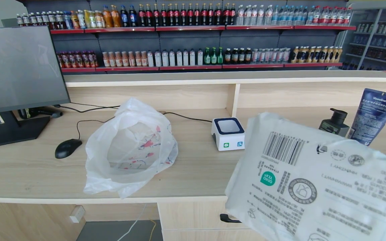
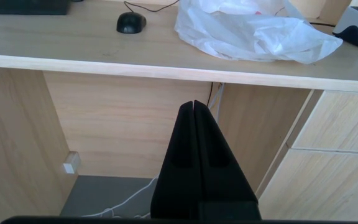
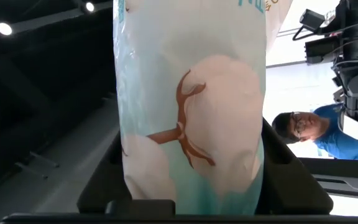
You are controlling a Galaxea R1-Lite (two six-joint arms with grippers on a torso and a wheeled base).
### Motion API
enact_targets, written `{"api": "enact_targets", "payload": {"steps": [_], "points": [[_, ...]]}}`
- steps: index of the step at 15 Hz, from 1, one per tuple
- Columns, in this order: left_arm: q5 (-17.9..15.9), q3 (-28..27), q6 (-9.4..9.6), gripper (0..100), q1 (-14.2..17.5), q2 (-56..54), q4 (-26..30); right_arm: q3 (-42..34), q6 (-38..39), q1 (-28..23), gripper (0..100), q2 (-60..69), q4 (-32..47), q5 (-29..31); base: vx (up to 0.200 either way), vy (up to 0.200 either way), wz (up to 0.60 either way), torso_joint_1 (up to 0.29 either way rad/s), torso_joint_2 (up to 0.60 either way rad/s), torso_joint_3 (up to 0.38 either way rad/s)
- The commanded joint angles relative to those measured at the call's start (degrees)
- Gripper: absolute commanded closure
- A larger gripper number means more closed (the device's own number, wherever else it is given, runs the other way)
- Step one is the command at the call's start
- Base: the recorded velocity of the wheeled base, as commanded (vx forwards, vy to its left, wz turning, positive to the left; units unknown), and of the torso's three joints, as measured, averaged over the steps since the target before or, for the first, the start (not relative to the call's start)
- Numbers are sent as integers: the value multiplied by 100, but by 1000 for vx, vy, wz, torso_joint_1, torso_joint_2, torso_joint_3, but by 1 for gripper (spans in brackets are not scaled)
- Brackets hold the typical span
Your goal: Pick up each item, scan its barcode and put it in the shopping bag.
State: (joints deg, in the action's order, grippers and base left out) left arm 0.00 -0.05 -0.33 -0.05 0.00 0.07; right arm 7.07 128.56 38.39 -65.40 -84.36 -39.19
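Crinkly white pack (image 1: 317,187), barcode (image 1: 283,147) side up

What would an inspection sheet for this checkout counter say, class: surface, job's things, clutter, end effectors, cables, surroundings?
Surface: wooden counter, level.
Job's things: bag open on the counter; scanner beside it; pack held up, barcode towards the head camera; pump bottle and tube at the right.
Clutter: mouse, monitor at the left.
End effectors: left end effector shut, empty, in front of the counter edge; right end effector shut on the pack.
Cables: black cable towards the scanner; mouse cable.
Surroundings: shelves of bottles behind.
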Motion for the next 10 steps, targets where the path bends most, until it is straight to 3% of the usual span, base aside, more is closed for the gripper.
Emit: {"api": "enact_targets", "payload": {"steps": [1, 5, 10], "points": [[0, 5, -2, 100, 5, 0, 1, 5, 2, 2, 100, 45, -37, -1, 0, 0, 0, 0, 0, 0], [0, 5, -2, 100, -4, 0, 1, -4, 336, -156, 100, 63, -511, 8, 0, 0, 0, 0, 0, 0], [0, 5, -2, 100, 5, 0, -7, -22, 389, -183, 100, 63, -538, -1, 0, 0, 0, 0, 0, 0]]}}
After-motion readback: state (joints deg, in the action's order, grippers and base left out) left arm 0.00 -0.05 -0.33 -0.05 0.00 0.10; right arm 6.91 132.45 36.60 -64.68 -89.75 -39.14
